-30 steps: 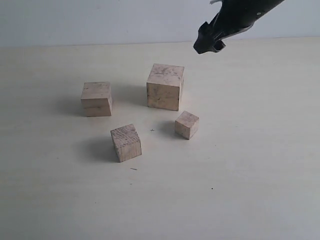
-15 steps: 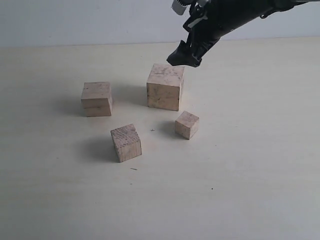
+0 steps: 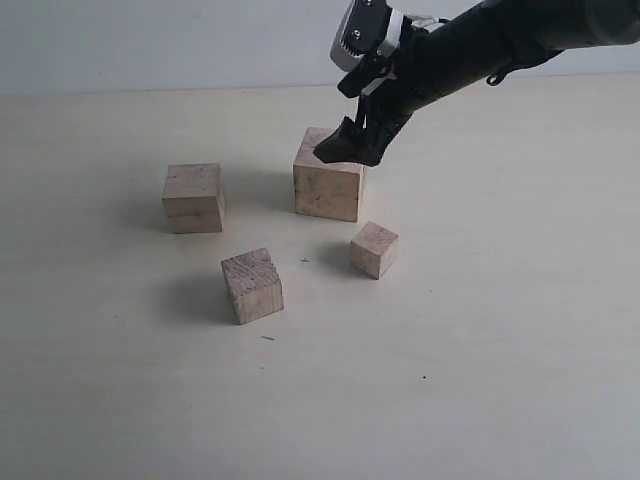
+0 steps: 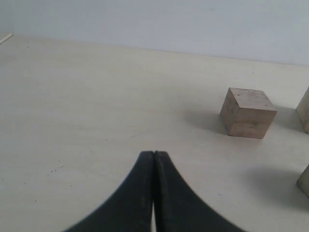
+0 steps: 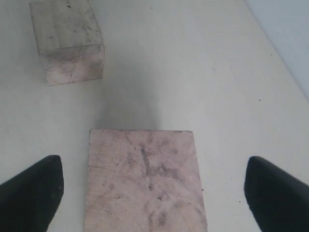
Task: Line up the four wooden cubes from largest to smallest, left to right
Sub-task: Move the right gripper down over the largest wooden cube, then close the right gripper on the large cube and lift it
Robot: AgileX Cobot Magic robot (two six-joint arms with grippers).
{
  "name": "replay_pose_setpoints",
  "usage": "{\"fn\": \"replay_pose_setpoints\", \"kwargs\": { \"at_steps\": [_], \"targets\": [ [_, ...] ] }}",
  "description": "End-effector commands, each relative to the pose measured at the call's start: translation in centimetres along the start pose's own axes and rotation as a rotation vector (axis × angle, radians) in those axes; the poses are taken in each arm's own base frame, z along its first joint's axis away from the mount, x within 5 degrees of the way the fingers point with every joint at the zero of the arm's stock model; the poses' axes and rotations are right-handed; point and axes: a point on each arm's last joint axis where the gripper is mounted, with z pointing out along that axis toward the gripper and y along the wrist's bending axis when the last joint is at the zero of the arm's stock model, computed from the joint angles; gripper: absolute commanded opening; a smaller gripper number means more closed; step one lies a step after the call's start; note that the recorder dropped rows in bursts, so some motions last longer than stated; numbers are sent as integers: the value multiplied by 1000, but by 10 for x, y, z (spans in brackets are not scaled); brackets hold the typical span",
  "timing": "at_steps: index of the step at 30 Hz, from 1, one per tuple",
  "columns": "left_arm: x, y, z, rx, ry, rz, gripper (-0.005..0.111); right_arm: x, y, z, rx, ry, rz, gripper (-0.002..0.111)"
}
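Your right gripper (image 5: 153, 186) is spread wide astride the largest cube (image 3: 326, 190), flat on the table (image 3: 500, 300), rearmost of the group, faces square to it, seemingly untouched. Your left gripper (image 4: 153, 162) is pressed together.

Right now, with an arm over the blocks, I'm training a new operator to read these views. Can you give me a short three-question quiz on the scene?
1. True or false: the left gripper is open.
2. Multiple choice: the right gripper hangs over which block?
A. the largest cube
B. the leftmost cube
C. the cube nearest the camera
3. Short answer: which cube lies farthest right in the exterior view?

Key
1. False. Its jaws are pressed together.
2. A. The right wrist view shows the jaws spread to either side of that cube, not touching it.
3. The smallest cube.
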Motion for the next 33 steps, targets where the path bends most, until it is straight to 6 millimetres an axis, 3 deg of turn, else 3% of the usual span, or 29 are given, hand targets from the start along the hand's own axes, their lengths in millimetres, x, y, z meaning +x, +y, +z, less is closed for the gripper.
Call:
{"fn": "replay_pose_setpoints", "kwargs": {
  "at_steps": [1,16,27,33],
  "targets": [
    [-1,-1,0,8,-16,-3,0,-1,-1,3,-3,-21,-12,96],
    [-1,-1,0,8,-16,-3,0,20,1,32,-31,-53,-11,96],
    [-1,-1,0,8,-16,-3,0,49,-11,34,-18,-58,45,96],
    [-1,-1,0,8,-16,-3,0,54,-6,39,-90,-98,26,96]
  ]
}}
